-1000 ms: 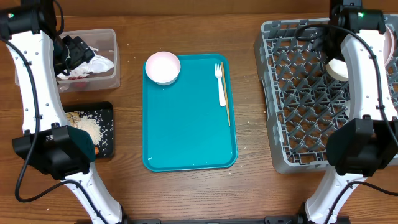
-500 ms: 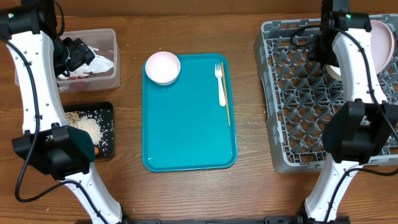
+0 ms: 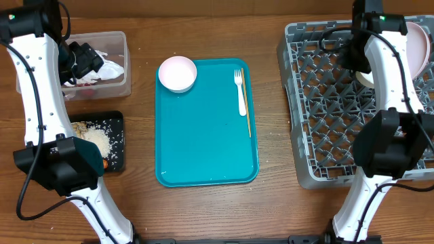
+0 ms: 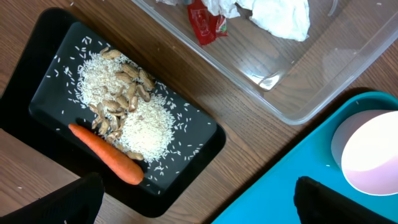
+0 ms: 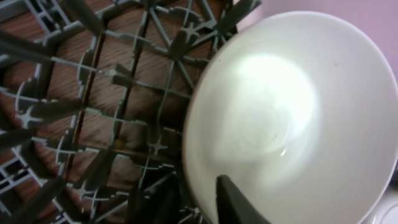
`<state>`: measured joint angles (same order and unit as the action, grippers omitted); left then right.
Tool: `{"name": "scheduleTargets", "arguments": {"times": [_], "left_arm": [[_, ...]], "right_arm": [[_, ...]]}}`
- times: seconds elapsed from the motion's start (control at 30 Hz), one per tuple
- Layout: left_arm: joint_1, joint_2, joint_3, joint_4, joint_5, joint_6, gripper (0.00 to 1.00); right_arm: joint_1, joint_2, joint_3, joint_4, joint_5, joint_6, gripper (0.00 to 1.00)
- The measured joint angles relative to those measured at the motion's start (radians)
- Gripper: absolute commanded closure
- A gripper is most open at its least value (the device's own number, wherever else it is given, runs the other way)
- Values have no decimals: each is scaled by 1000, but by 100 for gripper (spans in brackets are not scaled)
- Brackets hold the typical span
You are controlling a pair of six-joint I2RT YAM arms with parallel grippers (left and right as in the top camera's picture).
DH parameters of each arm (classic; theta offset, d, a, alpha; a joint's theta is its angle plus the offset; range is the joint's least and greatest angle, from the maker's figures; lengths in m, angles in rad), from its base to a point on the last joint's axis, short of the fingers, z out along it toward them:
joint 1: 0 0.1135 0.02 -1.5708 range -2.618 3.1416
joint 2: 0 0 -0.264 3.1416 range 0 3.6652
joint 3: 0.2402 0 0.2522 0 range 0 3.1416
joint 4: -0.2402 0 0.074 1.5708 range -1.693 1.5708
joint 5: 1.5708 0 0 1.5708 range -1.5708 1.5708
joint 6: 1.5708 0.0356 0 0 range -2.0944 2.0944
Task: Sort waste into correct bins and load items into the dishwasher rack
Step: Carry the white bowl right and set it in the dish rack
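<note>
Above the wooden table [image 3: 271, 210], the right gripper [image 5: 199, 208] sat at the rim of a white bowl [image 5: 292, 118] lying among the pegs of the dishwasher rack [image 3: 319, 135], probably to seat it there. I could not tell whether its jaws were gripping. The left gripper [image 4: 199, 208] stood wide apart and empty above the clear plastic container, while the fork [image 3: 241, 91] waited on the teal tray [image 3: 203, 149].

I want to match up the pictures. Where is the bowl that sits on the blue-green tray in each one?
Overhead: the bowl sits on the teal tray's top left corner.
Left wrist: at the lower right edge, on the same tray's corner.
Right wrist: not in it; the second bowl seen there lies in the grey rack.
Shared landmark: the teal tray, seen in the overhead and left wrist views.
</note>
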<state>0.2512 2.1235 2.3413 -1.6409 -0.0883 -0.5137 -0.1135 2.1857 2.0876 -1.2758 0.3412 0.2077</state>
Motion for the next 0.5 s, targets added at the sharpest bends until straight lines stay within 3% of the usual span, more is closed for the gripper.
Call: {"name": "scheduleTargets", "arguments": {"times": [0.1, 0.33, 0.5], "left_arm": [[0, 0, 0, -5, 0, 0, 0], [0, 0, 0, -6, 0, 0, 0], [0, 0, 0, -6, -3, 0, 0]], "right_arm": [[-11, 2, 0, 2, -2, 3, 96], [-11, 2, 24, -34, -39, 8, 96], [-20, -5, 259, -154, -225, 24, 96]]}}
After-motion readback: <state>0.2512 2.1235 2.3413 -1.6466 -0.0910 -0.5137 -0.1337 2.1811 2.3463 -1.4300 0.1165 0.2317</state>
